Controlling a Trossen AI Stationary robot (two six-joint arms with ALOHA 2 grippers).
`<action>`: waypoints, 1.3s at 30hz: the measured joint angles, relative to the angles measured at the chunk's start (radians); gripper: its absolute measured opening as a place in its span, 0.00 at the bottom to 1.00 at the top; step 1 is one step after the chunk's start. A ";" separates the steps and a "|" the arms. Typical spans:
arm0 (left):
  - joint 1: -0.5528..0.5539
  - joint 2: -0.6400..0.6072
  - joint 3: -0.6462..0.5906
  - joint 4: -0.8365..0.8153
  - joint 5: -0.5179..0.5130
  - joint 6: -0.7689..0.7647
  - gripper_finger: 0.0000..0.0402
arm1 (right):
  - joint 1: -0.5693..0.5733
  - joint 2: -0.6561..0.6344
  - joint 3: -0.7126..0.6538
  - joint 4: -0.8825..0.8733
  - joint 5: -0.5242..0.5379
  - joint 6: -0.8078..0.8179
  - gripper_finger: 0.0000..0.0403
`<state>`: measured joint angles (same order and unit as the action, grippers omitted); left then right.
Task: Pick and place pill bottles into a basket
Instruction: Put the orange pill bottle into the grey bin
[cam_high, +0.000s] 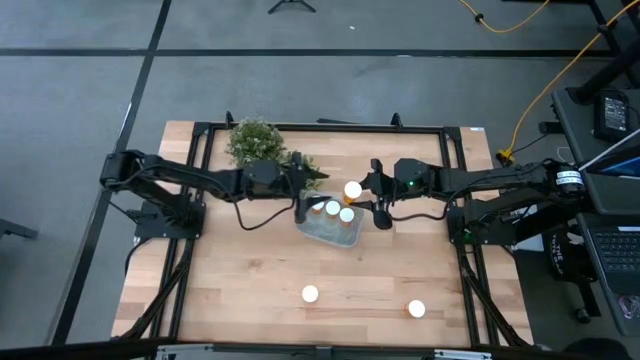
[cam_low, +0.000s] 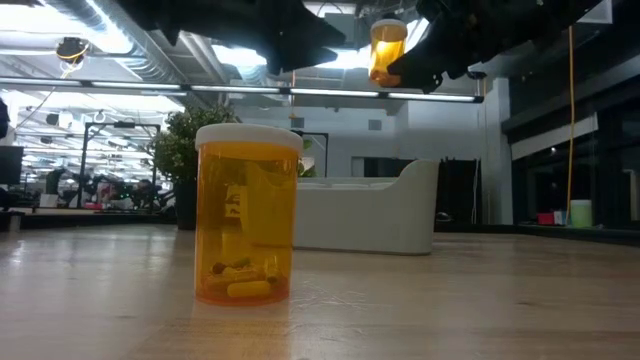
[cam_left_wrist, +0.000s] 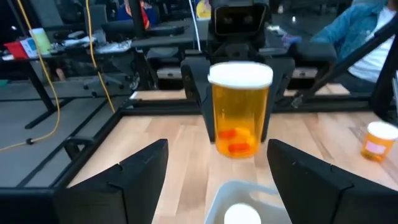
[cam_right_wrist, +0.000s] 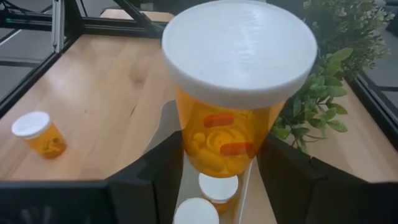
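Right gripper (cam_high: 360, 194) is positioned over the table centre, just off the basket's 1 o'clock corner; its fingers (cam_right_wrist: 155, 171) pinch a pill bottle (cam_right_wrist: 233, 93) by the orange body, cap uppermost, the bottle upright and raised clear of the table; the low view confirms the held bottle (cam_low: 387, 50) suspended high above the table surface; pills are visible through its wall.

Left gripper (cam_high: 303, 210) is stationed above the basket's 11 o'clock edge; its fingers (cam_left_wrist: 134, 180) are spread wide and hold nothing; the left wrist view looks between them onto the raised bottle (cam_left_wrist: 239, 109) and the basket rim (cam_left_wrist: 217, 199) below.

Basket (cam_high: 322, 232), pale and translucent, lies at the table centre, slightly askew; three white caps of bottles already inside (cam_high: 339, 211) show near its 12 o'clock side; the right wrist view shows two of the caps (cam_right_wrist: 217, 185) below the held bottle.

Two further bottles stand loose on the table: one (cam_high: 310, 294) at 6 o'clock from the basket, one (cam_high: 416, 309) at roughly 5 o'clock, both well apart from it; the nearer bottle (cam_low: 246, 213) fills the low view's foreground, upright, capped, pills at its base.

A green potted plant (cam_high: 256, 140) stands at 11 o'clock from the basket; a person's blue sleeve (cam_left_wrist: 354, 31) shows beyond the table.
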<state>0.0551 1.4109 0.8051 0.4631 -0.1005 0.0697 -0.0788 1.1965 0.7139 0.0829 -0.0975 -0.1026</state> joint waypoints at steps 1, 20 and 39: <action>0.000 0.009 0.000 0.019 0.000 0.000 0.68 | 0.000 0.000 0.000 -0.001 0.000 -0.005 0.47; 0.040 0.036 0.000 0.091 0.129 -0.086 0.68 | 0.000 0.000 -0.001 0.002 0.001 -0.011 0.47; 0.055 0.144 0.158 -0.035 0.189 -0.049 0.68 | 0.000 0.000 -0.002 0.003 0.001 -0.011 0.47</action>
<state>0.1097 1.5547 0.9634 0.4281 0.0883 0.0210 -0.0791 1.1961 0.7122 0.0855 -0.0963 -0.1131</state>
